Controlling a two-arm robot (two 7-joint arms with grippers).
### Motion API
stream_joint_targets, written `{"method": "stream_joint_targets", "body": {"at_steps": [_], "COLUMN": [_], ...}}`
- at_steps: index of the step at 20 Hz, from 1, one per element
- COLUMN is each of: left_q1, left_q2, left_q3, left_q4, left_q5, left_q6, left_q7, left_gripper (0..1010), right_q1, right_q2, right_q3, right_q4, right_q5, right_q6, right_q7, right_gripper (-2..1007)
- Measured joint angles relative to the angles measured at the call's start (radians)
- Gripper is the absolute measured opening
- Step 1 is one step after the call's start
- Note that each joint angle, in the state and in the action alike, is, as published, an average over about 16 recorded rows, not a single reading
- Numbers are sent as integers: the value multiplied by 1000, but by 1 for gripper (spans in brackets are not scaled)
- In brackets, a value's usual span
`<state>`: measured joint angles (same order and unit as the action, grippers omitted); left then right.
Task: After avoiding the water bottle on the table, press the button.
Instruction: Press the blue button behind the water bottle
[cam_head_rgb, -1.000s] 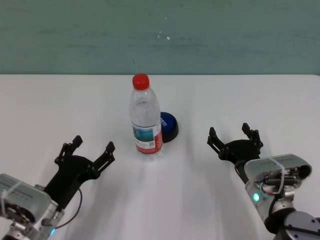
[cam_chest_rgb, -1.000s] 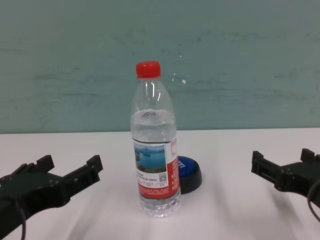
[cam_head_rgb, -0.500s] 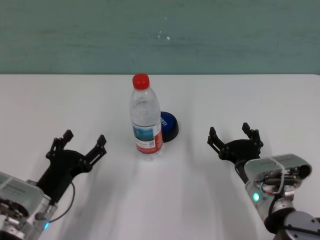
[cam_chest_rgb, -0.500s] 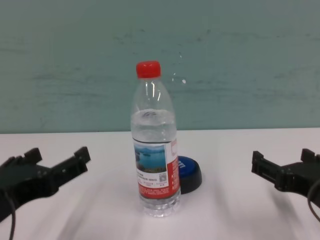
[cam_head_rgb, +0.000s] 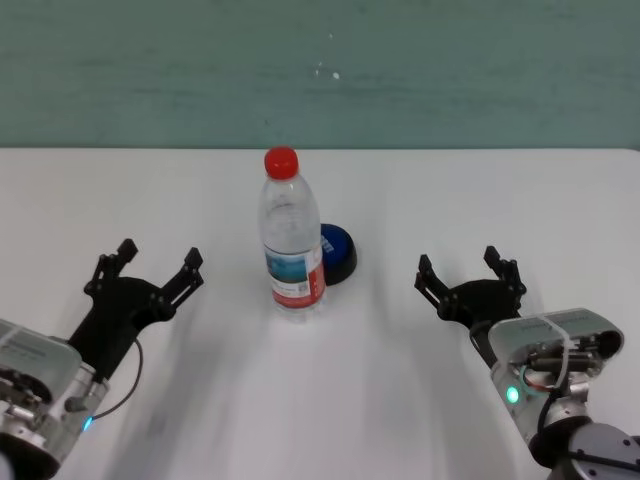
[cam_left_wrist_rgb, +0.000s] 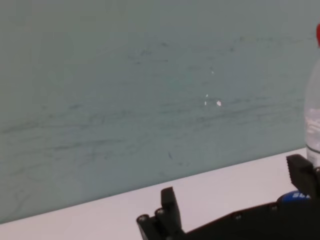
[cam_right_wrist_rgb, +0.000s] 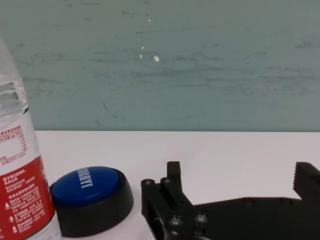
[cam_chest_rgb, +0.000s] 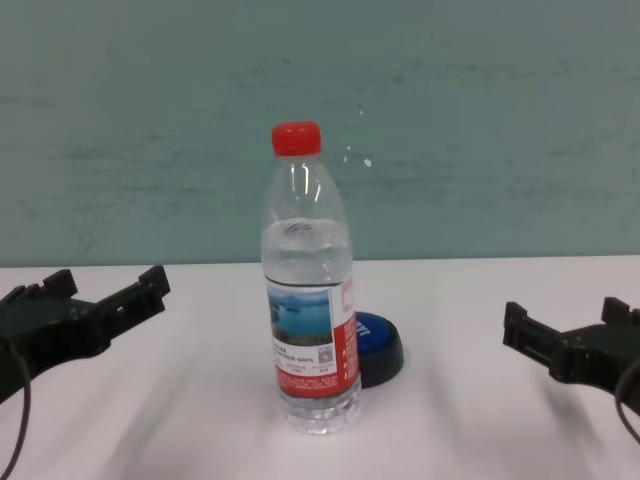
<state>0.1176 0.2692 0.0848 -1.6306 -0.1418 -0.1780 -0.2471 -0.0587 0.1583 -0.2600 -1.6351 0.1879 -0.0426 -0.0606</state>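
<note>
Since a second ago the left claw (cam_head_rgb: 143, 273) has drawn back from the water bottle (cam_head_rgb: 291, 235), sliding out toward the robot's left side and a little farther up the bench (cam_head_rgb: 520, 200); bottle, button and right arm sit just as they were. Both claws are released, fingers spread with nothing between them. The right claw (cam_head_rgb: 468, 277) rests low over the bench on the right, well apart from the bottle, idle.

Upright near the bench's middle stands the bottle, red cap on. The button (cam_head_rgb: 336, 250) sits directly behind it and slightly to the robot's right, its black base touching or nearly touching the bottle's foot; from the chest view the bottle (cam_chest_rgb: 310, 300) hides roughly half of the button (cam_chest_rgb: 378, 340). The right wrist view shows the blue dome (cam_right_wrist_rgb: 87, 186) in the clear from that side.

My reading is that the avoidance step is in hand: the left arm looks to be swinging wide so it can come round the bottle rather than through it. Next, that arm needs a path arcing behind the bottle, then a downward push on the dome. Clearance is tight there, so a sideways brush could tip the tall bottle.
</note>
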Motion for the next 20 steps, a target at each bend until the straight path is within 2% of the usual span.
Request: {"method": "stream_joint_targets", "body": {"at_steps": [9, 20], "left_q1": [-62, -130], "left_q2": [14, 25], "left_q3": [12, 43], "left_q4": [46, 102], "left_q5": [-10, -18], "left_q6": [-3, -1], "left_q7": [-28, -52], "left_gripper": [1010, 1010], "right_q1": [0, 0], "right_q2": [0, 0], "right_q3": [0, 0], "right_q4": [0, 0], "right_q5": [0, 0], "right_q6": [0, 0], "right_q7": [0, 0], "right_gripper": [1004, 1004]}}
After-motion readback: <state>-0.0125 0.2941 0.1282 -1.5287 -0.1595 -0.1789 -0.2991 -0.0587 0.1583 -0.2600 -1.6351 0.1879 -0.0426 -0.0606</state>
